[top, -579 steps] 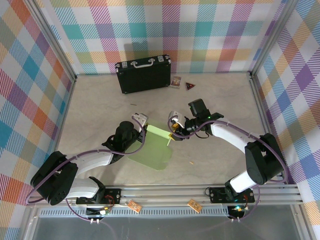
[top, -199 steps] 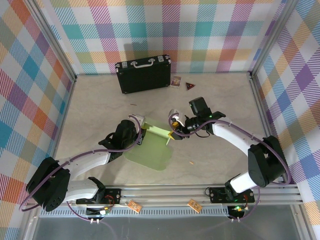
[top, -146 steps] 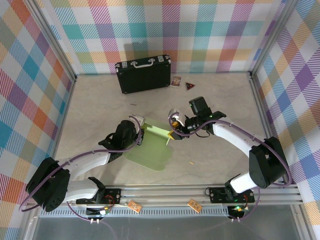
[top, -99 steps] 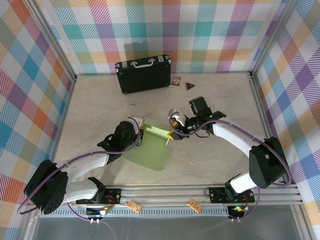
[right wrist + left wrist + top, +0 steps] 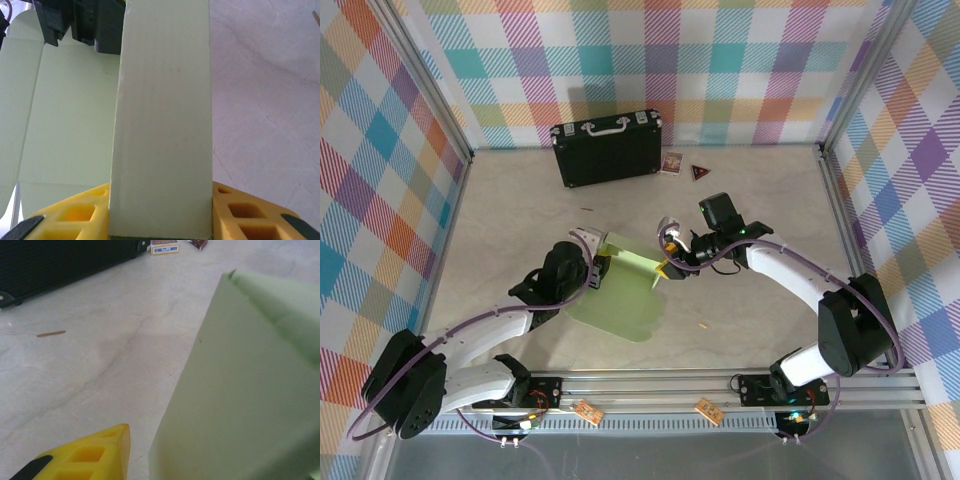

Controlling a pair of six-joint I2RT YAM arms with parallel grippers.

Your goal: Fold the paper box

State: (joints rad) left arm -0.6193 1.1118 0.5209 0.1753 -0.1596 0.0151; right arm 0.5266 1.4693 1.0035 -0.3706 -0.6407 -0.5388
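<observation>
Cardboard mid-fold: the paper box [image 5: 620, 300] lies at the centre of the table [image 5: 510, 210], one pale-green panel raised along its far edge. The right gripper [image 5: 665, 268] pinches that upright panel between its yellow fingers [image 5: 70, 215]. The left gripper [image 5: 592, 250] sits at the box's far left corner; whether it grips cannot be told.
</observation>
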